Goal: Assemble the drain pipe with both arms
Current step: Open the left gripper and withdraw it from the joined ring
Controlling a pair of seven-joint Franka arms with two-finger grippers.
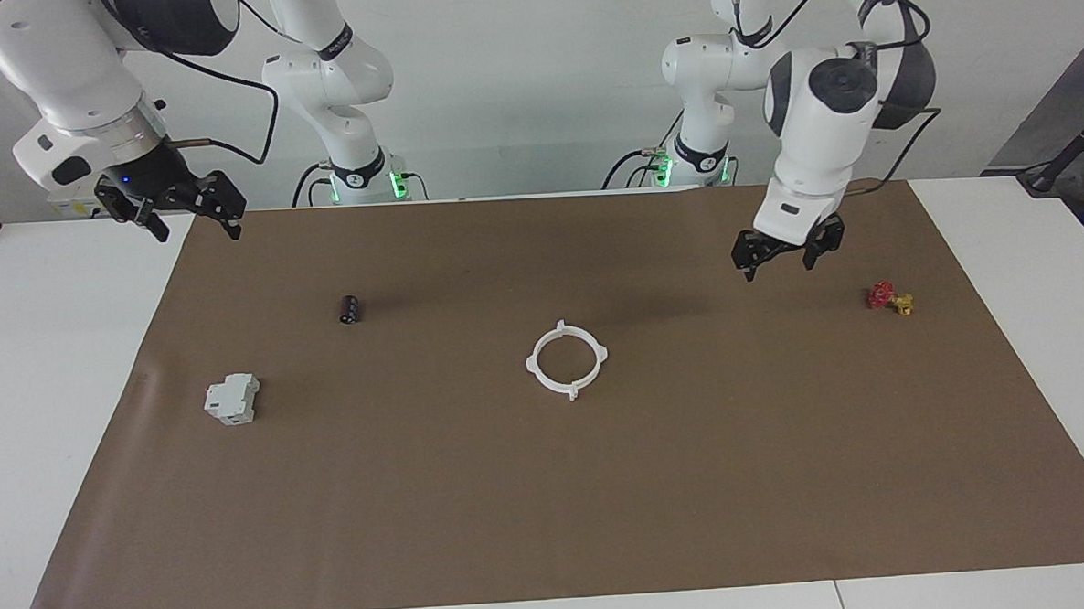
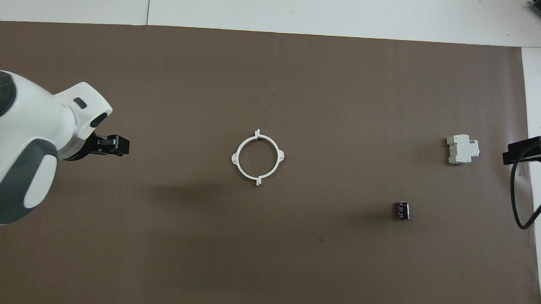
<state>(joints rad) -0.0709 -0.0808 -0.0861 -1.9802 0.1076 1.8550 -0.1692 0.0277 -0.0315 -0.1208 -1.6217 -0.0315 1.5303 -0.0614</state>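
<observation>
Mid-mat on the brown paper [image 1: 787,477] lies the drain pipe [image 1: 566,359], a closed white ring with four tabs, flat, nothing touching it. Left gripper [image 1: 785,259] hangs in the air well apart from it, over the mat toward the left arm's end, jaws spread, empty. Right gripper [image 1: 189,221] hangs over the mat's edge at the right arm's end, jaws spread, empty. Facing view shows both grippers whole plus the red-and-yellow piece [image 1: 890,298]; overhead view hides that piece under the left arm and shows only a dark tip of the right gripper.
</observation>
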